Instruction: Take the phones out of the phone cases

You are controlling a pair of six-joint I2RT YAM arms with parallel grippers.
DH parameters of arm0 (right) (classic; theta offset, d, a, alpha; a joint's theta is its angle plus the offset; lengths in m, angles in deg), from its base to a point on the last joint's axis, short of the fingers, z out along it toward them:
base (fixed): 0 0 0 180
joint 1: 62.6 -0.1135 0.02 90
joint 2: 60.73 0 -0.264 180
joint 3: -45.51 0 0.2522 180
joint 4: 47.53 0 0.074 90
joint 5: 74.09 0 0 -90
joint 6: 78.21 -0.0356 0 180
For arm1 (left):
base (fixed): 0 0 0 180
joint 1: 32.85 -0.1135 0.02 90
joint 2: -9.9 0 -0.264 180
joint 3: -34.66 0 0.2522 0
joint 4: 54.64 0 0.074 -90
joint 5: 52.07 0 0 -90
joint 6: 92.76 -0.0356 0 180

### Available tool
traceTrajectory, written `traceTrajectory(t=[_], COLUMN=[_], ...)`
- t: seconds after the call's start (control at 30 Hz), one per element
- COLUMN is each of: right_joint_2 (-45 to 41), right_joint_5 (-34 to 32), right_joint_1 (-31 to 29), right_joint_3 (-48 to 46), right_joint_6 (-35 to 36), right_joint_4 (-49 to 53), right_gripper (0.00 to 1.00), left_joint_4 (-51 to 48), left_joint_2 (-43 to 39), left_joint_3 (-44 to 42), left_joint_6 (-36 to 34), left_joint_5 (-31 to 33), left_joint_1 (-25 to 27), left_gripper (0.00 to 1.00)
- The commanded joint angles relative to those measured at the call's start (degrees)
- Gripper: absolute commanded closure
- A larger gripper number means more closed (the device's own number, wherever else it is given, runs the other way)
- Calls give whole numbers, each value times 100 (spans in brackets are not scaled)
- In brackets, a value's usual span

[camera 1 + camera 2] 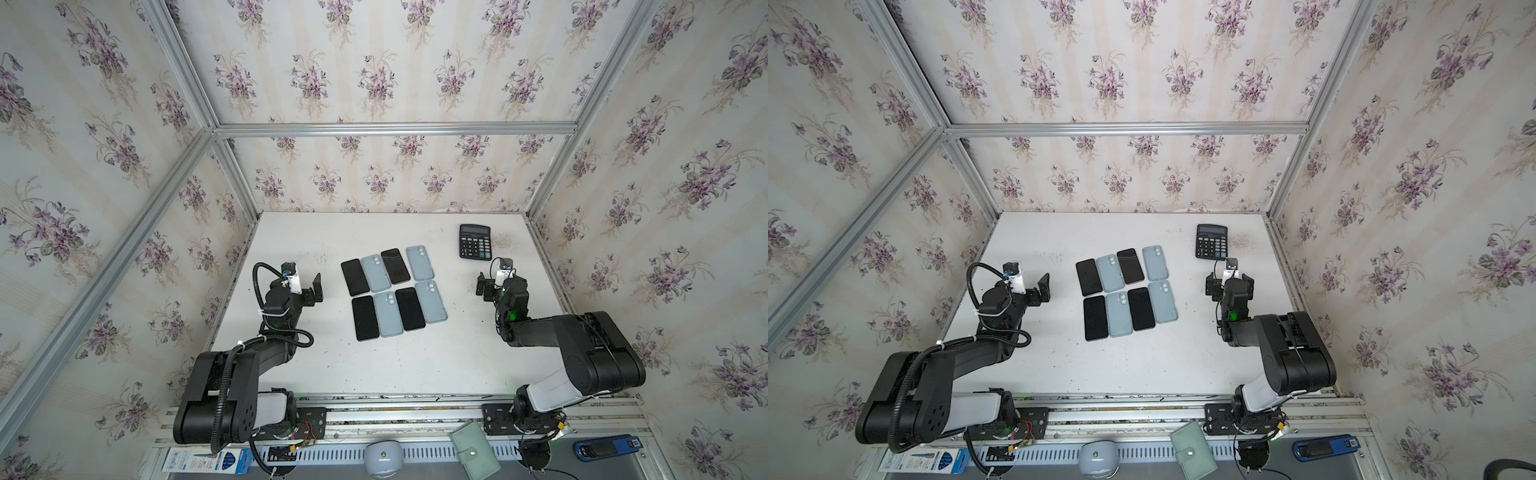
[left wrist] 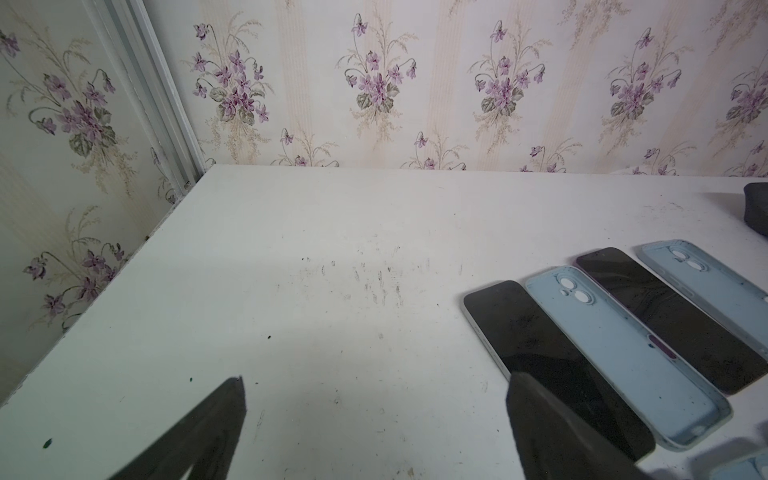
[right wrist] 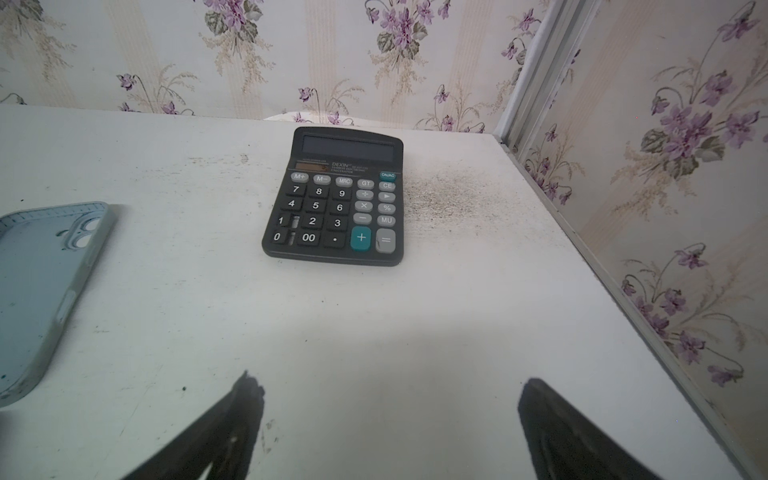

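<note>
Left gripper: jaws spread wide, empty; right gripper the same, holding nothing. The task's things lie mid-table between the arms, in two rows of four; black phones alternate with pale blue cases. The back-row end phone lies just right of the left gripper; the back-row end case lies left of the right gripper, a bit further off, so the left arm looks nearer. All long axes run from the near edge toward the back wall, slightly slanted, so crossways to a sideways reach. The case beside the end phone shows rim up, hollow and empty; no phone visibly sits in any case — extraction likely already done. Calculator reads "DEXIN"; keys M+, M−, MRC, GT, ON/AC, CE, MU; the small line under the brand is unreadable.
</note>
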Motion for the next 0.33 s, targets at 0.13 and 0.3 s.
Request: traceTrajectory(t=[0.13, 0.3], right_joint_2=[37, 11], right_joint_5=[29, 31], right_joint_1=[-9, -5], right_joint_3=[108, 49], right_joint_6=[-17, -18], right_joint_4=[-5, -73], right_gripper=[0, 0], left_joint_4=[118, 127], left_joint_2=[-14, -11], left_joint_3=[25, 18], left_joint_6=[-91, -92], left_joint_5=[-10, -19], left_joint_1=[-6, -6], left_gripper=[0, 0])
